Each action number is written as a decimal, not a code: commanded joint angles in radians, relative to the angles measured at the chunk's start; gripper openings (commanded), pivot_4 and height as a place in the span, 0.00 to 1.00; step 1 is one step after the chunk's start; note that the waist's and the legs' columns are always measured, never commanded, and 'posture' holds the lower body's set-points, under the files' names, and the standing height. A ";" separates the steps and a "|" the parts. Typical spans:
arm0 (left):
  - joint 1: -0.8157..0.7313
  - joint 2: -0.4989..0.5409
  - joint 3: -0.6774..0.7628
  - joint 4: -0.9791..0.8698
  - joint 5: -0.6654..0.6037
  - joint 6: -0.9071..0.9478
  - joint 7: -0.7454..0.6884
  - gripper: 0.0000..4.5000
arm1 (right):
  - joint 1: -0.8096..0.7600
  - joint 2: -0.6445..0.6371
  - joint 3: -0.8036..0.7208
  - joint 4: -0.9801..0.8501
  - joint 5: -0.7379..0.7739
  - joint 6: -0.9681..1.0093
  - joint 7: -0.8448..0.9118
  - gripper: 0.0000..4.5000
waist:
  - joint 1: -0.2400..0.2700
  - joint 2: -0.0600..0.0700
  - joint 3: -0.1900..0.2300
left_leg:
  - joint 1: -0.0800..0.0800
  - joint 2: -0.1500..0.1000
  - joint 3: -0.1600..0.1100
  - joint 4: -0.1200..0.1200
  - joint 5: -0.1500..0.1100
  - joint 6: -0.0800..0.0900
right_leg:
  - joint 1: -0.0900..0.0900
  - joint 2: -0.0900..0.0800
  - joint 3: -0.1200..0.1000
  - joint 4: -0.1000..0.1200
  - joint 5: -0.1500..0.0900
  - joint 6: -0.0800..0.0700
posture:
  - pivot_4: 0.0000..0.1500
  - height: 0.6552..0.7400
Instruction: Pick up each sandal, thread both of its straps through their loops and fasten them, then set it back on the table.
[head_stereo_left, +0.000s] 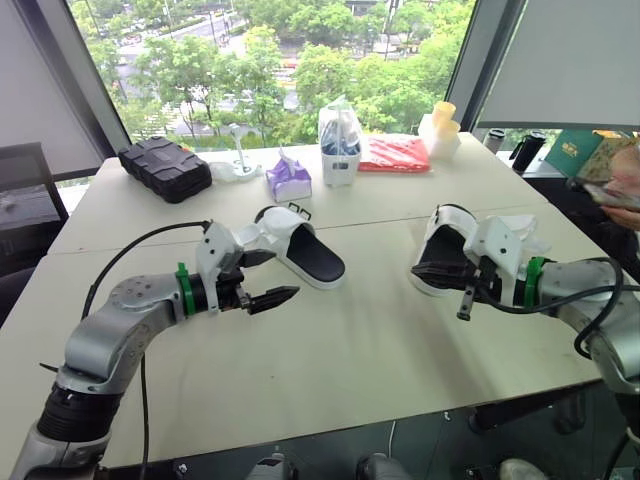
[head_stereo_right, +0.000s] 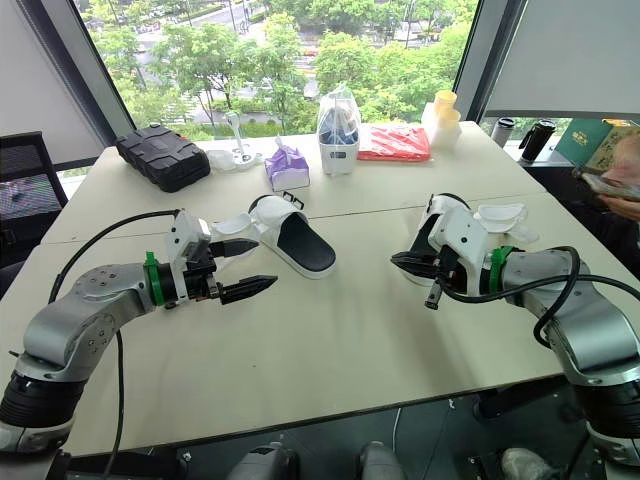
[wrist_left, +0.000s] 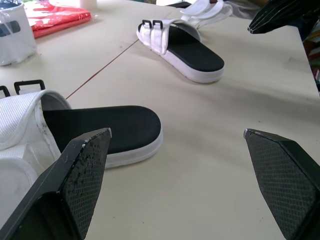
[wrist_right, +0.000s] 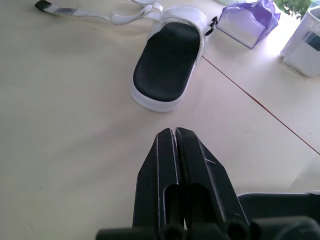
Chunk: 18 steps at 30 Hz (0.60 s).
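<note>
Left pincer (head_stereo_left: 283, 276) is hovering low over the counter (head_stereo_left: 330, 370), its two black fingers spread wide and gripping nothing, just beside the left sandal (head_stereo_left: 312, 258). Right pincer (wrist_right: 174, 137) is hanging with its fingers pressed tightly together, empty, just in front of the right sandal (wrist_left: 192, 50). Both white sandals with black footbeds are lying flat on the counter, well apart, their straps (wrist_right: 125, 17) trailing loose and unfastened. Farther back, a black case (head_stereo_left: 165, 168), a purple pack (head_stereo_left: 288, 178) and a red cloth (head_stereo_left: 394, 153) are sitting near the window.

Head stereo over table (head_stereo_left: 350, 345); wrists close
</note>
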 joint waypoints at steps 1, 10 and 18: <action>-0.012 0.007 0.030 -0.030 -0.016 0.000 -0.004 0.99 | -0.001 0.004 -0.014 -0.026 0.004 -0.006 -0.003 0.00 | 0.000 0.000 0.000 | 0.000 0.000 0.000 0.000 0.000 0.000 | 0.000 0.000 0.000 0.000 0.000 0.000 | 1.00 1.00; -0.019 0.003 0.038 -0.037 -0.039 0.017 0.000 0.99 | 0.004 0.004 -0.017 -0.038 0.003 -0.001 -0.015 0.00 | 0.000 0.000 0.000 | 0.000 0.000 0.000 0.000 0.000 0.000 | 0.000 0.000 0.000 0.000 0.000 0.000 | 1.00 1.00; -0.022 0.000 0.031 -0.035 -0.042 0.014 0.003 0.99 | 0.004 0.008 -0.019 -0.040 -0.006 -0.004 -0.041 0.00 | 0.000 0.000 0.000 | 0.000 0.000 0.000 0.000 0.000 0.000 | 0.000 0.000 0.000 0.000 0.000 0.000 | 1.00 1.00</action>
